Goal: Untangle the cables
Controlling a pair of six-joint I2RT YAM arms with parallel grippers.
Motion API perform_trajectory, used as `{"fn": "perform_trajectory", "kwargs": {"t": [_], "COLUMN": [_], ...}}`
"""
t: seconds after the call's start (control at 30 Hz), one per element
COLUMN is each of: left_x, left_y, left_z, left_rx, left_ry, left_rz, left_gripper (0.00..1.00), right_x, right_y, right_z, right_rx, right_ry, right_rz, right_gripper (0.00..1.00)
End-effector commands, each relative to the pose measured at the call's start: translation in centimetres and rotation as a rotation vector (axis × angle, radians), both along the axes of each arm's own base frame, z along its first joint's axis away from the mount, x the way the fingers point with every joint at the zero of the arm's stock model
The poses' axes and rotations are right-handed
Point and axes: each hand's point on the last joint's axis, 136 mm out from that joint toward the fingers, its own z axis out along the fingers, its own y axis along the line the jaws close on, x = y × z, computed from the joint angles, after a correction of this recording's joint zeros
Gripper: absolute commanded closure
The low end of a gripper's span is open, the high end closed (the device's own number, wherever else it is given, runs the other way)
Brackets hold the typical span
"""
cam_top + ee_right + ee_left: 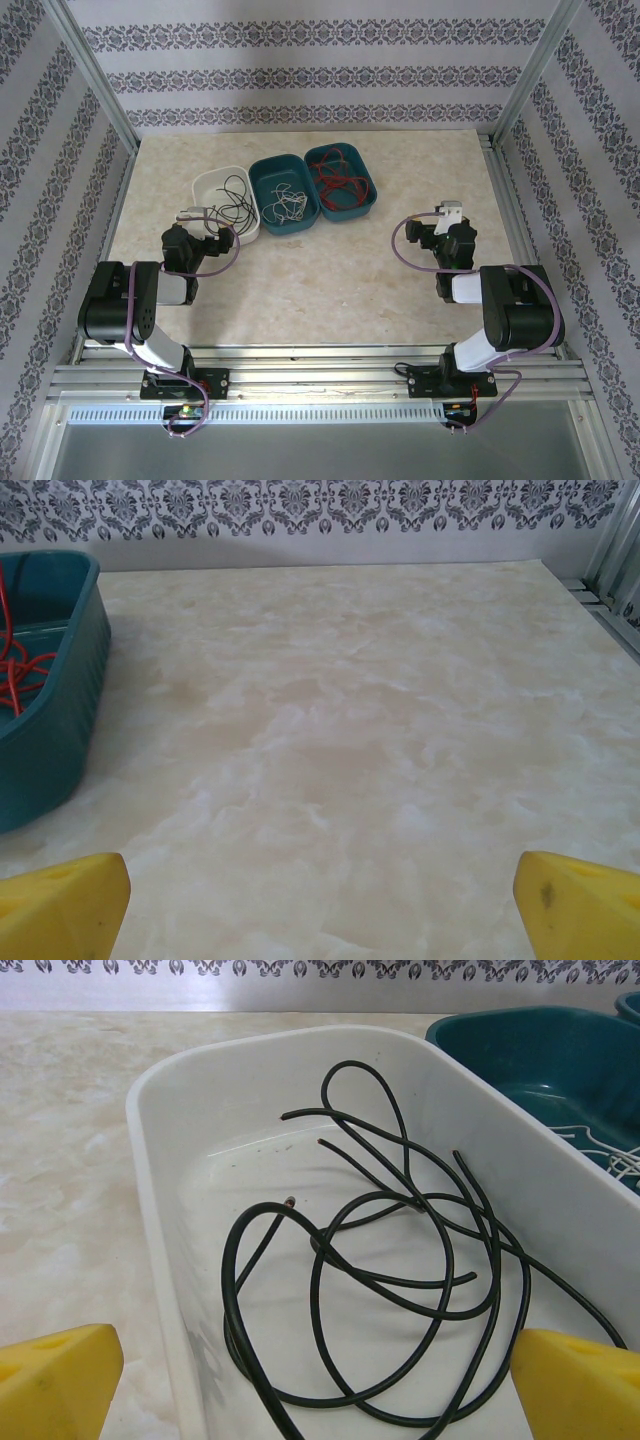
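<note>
Plainly, the left gripper [190,212] [318,1385] sits at the near end of the white bin [222,168] [160,1190], its yellow fingers spread wide and holding nothing. Loose loops of black cables [237,200] [400,1290] lie on that bin's floor. Just beside it, the middle teal bin [277,160] [540,1060] holds the white cables [285,205] [610,1155]. Next along, the right teal bin [375,195] [50,720] holds the red cables [335,180] [15,670]. Well apart to the right, the right gripper [450,212] [320,900] hangs over bare marbled table [330,270] [350,730], fingers also spread and empty.
</note>
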Motion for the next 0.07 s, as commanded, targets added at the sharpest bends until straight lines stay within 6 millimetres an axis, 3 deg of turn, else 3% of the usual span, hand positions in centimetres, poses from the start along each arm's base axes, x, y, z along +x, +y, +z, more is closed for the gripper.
{"fn": "perform_trajectory", "kwargs": {"t": [0.0,0.03], "left_x": [0.05,-0.01], "left_y": [0.55,0.38], "left_z": [0.21,0.18], "left_rx": [-0.010,-0.011], "left_ry": [-0.016,-0.015], "left_rz": [0.023,0.014], "left_gripper": [0.01,0.01], "right_x": [0.55,0.55], "right_y": [0.17,0.19], "right_z": [0.65,0.62], "right_rx": [0.009,0.010], "right_ry": [-0.020,-0.019], "right_rz": [-0.005,-0.004], "right_gripper": [0.02,0.02]}}
